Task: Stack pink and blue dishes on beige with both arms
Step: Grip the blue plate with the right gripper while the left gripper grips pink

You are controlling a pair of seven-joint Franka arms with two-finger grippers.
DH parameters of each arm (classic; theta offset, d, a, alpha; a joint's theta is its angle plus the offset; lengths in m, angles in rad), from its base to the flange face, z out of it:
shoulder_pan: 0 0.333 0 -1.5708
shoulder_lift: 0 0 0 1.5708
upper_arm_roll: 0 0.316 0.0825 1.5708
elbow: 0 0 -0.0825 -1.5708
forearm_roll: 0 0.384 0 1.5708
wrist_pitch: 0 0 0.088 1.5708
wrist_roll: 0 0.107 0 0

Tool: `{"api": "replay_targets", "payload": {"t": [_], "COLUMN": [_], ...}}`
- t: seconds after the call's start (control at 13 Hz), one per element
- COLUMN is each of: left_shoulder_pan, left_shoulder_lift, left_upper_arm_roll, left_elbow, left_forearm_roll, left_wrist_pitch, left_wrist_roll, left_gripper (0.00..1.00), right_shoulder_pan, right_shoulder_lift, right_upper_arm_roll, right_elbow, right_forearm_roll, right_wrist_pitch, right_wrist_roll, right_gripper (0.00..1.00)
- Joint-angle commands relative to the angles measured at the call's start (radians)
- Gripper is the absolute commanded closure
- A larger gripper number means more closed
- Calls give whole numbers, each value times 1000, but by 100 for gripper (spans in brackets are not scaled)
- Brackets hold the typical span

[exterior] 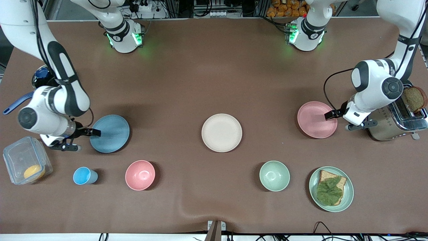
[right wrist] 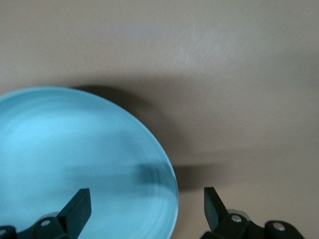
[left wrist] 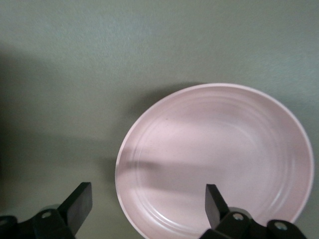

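Plates first: one beige plate (exterior: pixel 221 132) at frame centre, one blue plate (exterior: pixel 109 133) mid-left, one pink plate (exterior: pixel 317 119) mid-right, none stacked yet. Approach step, I judge. The right claw (exterior: pixel 81 140) straddles the blue plate's rim, fingers apart, empty; the left claw (exterior: pixel 348 120) likewise at the pink plate's edge. Next: each must close on its rim, then lift. Also on the worktop (exterior: pixel 214 67): two bowls, one blue cup (exterior: pixel 85 175), one green plate (exterior: pixel 331 189) with toast, one toaster (exterior: pixel 398 117), one lidded box (exterior: pixel 26 164).

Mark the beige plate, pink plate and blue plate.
beige plate (exterior: pixel 221 132), front view, centre.
pink plate (left wrist: pixel 219 159), left wrist view, inner floor.
blue plate (right wrist: pixel 75 159), right wrist view, inner floor.
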Motion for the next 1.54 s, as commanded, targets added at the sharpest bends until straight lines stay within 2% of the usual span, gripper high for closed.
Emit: {"api": "replay_targets", "payload": {"t": [0.0,0.08,0.15,0.23,0.31,0.46,0.85,0.92,1.0,1.15,1.23,1.46], "left_shoulder_pan": [29,31,40,46,46,46,80,81,81,78,77,74], "left_shoulder_lift": [25,43,57,69,75,84,101,104,107,106,106,95], "left_upper_arm_roll": [-7,-7,-7,-7,-7,-4,-7,-7,-7,-7,-9,-21], "left_elbow": [-16,-18,-18,-18,-18,-16,-16,-16,-15,-15,-15,-15], "left_forearm_roll": [15,13,15,15,15,13,15,15,15,15,15,15], "left_wrist_pitch": [40,57,74,83,85,86,97,98,98,98,98,98], "left_wrist_roll": [3,5,5,8,10,10,11,11,11,11,11,11], "left_gripper": [0,0,0,0,1,4,22,30,44,86,100,100], "right_shoulder_pan": [-3,-2,-2,-3,-2,0,0,0,0,3,3,1], "right_shoulder_lift": [8,17,22,21,20,20,4,-7,-18,-42,-47,-65], "right_upper_arm_roll": [1,1,1,1,1,1,3,3,6,9,9,9], "right_elbow": [-16,-16,-16,-17,-17,-17,-11,-3,10,45,67,116], "right_forearm_roll": [-15,-15,-15,-15,-15,-15,-15,-12,-12,-1,0,0], "right_wrist_pitch": [21,21,22,24,24,13,-13,-43,-81,-172,-215,-301], "right_wrist_roll": [1,2,2,-2,-5,-5,-4,-1,8,12,13,12], "right_gripper": [22,40,67,89,98,100,100,100,100,100,100,100]}}
